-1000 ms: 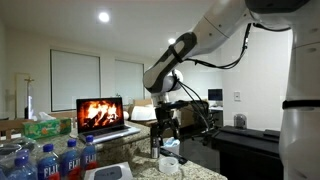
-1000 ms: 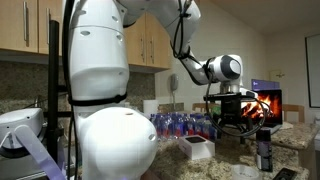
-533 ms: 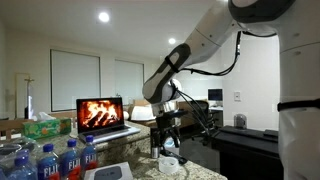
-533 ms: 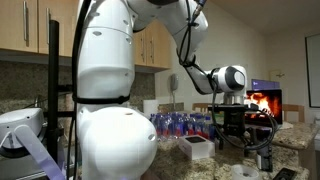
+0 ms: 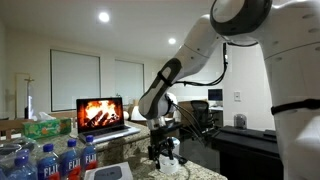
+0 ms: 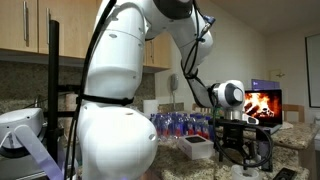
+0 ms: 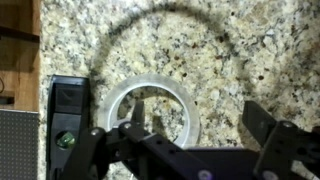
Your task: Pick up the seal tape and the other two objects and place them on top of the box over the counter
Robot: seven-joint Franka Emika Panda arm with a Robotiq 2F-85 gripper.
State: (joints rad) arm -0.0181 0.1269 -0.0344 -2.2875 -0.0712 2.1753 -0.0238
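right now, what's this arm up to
The arm's open gripper hangs low over the tape, which lies flat on the counter. In the wrist view one finger lines up with the roll's hole and the other stands outside its rim. Nothing is gripped yet. A black spirit level lies right beside the tape.

Low exteriors — wrist close above counter point(image 7: 250, 60)

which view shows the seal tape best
The wrist view: the seal tape lies flat on the counter, its ring and centre hole plain beneath the open claw. In the exterior views it is a small but plain white roll under the claw.
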